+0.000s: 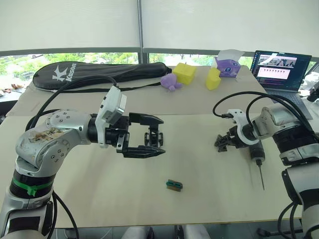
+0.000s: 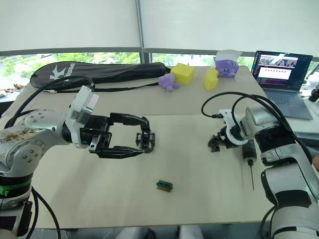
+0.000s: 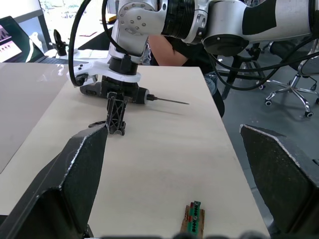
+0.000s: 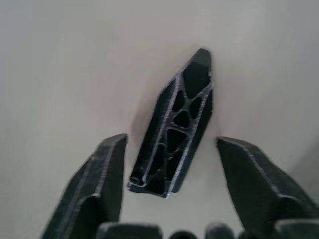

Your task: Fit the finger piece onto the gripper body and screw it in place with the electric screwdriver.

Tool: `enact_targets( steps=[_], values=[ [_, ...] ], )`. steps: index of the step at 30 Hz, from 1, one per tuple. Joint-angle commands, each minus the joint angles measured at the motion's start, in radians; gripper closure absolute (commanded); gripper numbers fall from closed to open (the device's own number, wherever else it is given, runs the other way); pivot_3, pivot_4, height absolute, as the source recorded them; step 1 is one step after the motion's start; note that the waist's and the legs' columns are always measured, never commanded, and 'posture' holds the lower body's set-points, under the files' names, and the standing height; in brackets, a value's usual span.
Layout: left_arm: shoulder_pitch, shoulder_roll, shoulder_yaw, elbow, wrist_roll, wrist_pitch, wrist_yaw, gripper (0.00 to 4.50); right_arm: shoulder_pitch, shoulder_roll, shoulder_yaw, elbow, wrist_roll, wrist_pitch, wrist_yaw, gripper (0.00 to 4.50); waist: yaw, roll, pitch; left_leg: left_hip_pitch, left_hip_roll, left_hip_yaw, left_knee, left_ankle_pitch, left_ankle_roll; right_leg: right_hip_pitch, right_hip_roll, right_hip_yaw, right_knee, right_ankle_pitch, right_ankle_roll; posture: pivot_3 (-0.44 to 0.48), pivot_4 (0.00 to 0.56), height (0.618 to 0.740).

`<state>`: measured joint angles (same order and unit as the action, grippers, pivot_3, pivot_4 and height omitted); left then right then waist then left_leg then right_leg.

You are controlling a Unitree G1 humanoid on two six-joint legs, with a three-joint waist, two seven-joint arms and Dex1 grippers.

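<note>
The finger piece [image 4: 177, 132], a black wedge with a ribbed lattice face, lies flat on the pale table. My right gripper [image 4: 170, 141] hangs over it, open, one finger on each side and neither touching. In the head views this gripper [image 1: 223, 142] points down at the table's right side. The electric screwdriver [image 1: 256, 151] lies just beside that wrist, its thin bit [image 1: 261, 178] pointing at the front edge. Left of centre, my left gripper [image 1: 160, 136] hovers wide open with nothing in it. The gripper body [image 2: 146, 140] shows in the gap by its fingertips, partly hidden.
A small green-brown block [image 1: 174, 184] lies near the front edge. At the back are a black racket bag [image 1: 94, 72], yellow blocks [image 1: 185, 73], purple toys [image 1: 170, 82] and an open laptop [image 1: 276, 67]. Office chairs [image 3: 289, 84] stand beyond the table's edge.
</note>
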<state>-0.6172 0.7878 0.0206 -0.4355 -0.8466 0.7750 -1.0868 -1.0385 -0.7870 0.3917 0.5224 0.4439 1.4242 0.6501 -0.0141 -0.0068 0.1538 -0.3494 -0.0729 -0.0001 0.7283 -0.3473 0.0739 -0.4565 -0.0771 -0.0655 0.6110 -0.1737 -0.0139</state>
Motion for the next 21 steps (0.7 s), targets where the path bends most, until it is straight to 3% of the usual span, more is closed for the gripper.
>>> enact_targets(
  steps=[1,3,5,9,13,16,21],
  values=[
    [0.003,0.006,0.004,-0.012,0.027,-0.022,0.015,0.0,0.016,-0.023,0.013,-0.027,-0.036,-0.046,0.063,2.86,0.0,0.0,0.0,0.0,0.0,0.0,0.0,0.0,0.0,0.0,0.0,0.0,0.0,0.0,0.0,0.0,0.15,0.74],
    [0.007,0.0,0.005,0.011,0.041,-0.022,0.027,0.0,0.024,-0.052,0.012,-0.08,-0.041,-0.111,0.138,3.39,0.0,0.0,0.0,0.0,0.0,-0.001,0.0,0.0,-0.001,0.0,0.0,0.0,0.0,0.0,0.0,0.0,0.15,0.74],
    [0.009,-0.007,0.011,0.026,0.042,-0.016,0.039,0.0,0.034,-0.076,0.012,-0.124,-0.051,-0.181,0.206,3.39,0.0,0.002,0.001,0.0,0.0,-0.001,0.0,0.001,-0.001,0.0,0.0,0.0,0.0,0.0,0.0,0.0,0.15,0.74],
    [-0.01,-0.105,0.054,0.069,0.006,0.046,0.208,0.0,0.067,-0.096,-0.144,-0.279,-0.005,-0.374,0.288,3.39,0.003,0.004,0.003,0.0,0.0,-0.002,0.0,0.001,-0.001,0.0,0.0,0.001,0.0,0.0,0.0,0.0,0.15,0.74],
    [-0.067,-0.271,0.122,0.133,-0.072,0.17,0.492,0.0,0.205,-0.065,-0.283,-0.576,-0.007,-0.525,0.217,3.39,0.013,0.004,0.003,0.0,0.0,-0.005,0.0,0.001,-0.002,0.0,0.0,0.0,0.001,0.0,0.0,0.0,0.15,0.74],
    [-0.111,-0.403,0.134,0.172,-0.056,0.2,0.68,0.0,0.268,0.026,-0.356,-0.746,-0.023,-0.586,0.091,3.39,0.021,0.004,0.003,0.0,0.0,-0.005,0.001,0.001,-0.002,0.0,0.0,0.0,0.002,0.0,0.0,0.0,0.15,0.74],
    [-0.171,-0.573,0.162,0.214,-0.091,0.209,0.839,0.0,0.349,0.123,-0.341,-0.923,-0.08,-0.676,-0.013,3.39,0.026,0.004,0.003,0.0,0.0,-0.005,0.002,0.002,-0.003,-0.001,0.0,0.0,0.004,0.0,0.0,0.0,0.15,0.74]
  ],
)
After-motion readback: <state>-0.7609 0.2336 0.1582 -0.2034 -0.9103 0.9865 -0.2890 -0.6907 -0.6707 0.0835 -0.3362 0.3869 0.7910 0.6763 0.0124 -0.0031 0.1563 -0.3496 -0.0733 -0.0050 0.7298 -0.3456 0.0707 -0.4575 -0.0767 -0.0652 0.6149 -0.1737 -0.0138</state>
